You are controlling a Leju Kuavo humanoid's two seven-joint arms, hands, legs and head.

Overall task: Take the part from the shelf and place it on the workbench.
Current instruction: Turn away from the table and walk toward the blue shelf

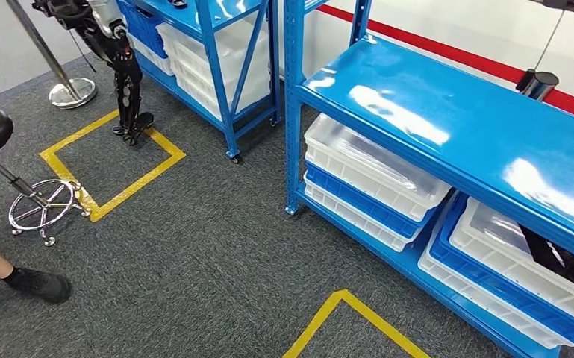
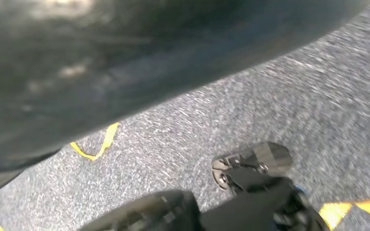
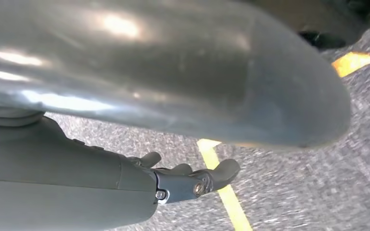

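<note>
A dark part point(image 1: 563, 262) lies in a white bin point(image 1: 493, 246) on the low level of the near blue shelf point(image 1: 448, 127), at the right of the head view. The shelf's top board partly hides it. My right hand point(image 3: 187, 182) hangs beside my body over grey carpet and a yellow tape line point(image 3: 223, 192). Its fingers are loosely apart and it holds nothing.
Stacked white and blue bins point(image 1: 366, 186) fill the shelf's low level. A second blue shelf point(image 1: 216, 52) stands behind it, with another robot point(image 1: 123, 67) in a yellow floor square. A stool point(image 1: 15, 171) and a person's foot point(image 1: 41, 283) are at the left. Yellow tape point(image 1: 351, 321) marks the floor.
</note>
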